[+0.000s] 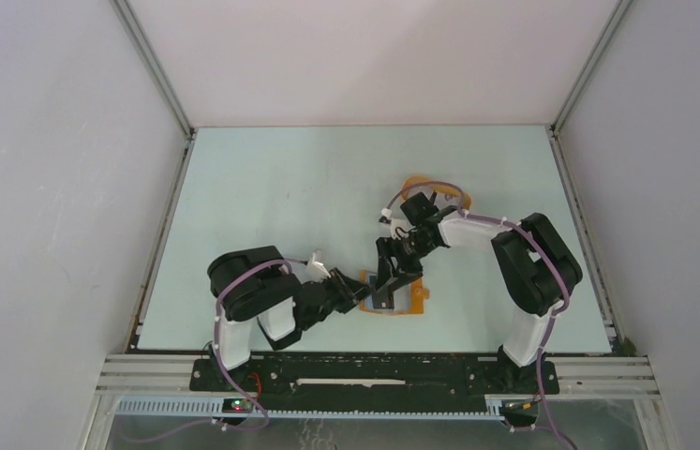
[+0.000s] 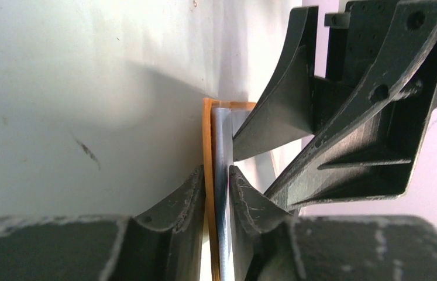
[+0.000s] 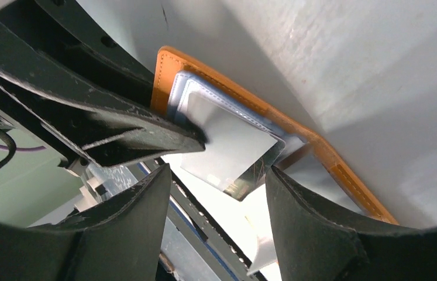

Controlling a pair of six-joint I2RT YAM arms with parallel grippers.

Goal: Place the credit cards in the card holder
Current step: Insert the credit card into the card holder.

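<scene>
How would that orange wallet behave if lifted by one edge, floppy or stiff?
Probably fairly stiff: pinched in the left gripper, the wallet shows a straight edge with no sag. It looks thin and flat, so it is likely light. The glossy card poking out of it might slide free if the wallet were tipped.

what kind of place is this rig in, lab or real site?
Likely a lab test cell: plain white walls in a metal frame close in a pale table, with the left arm and right arm mounted at its near edge.
</scene>
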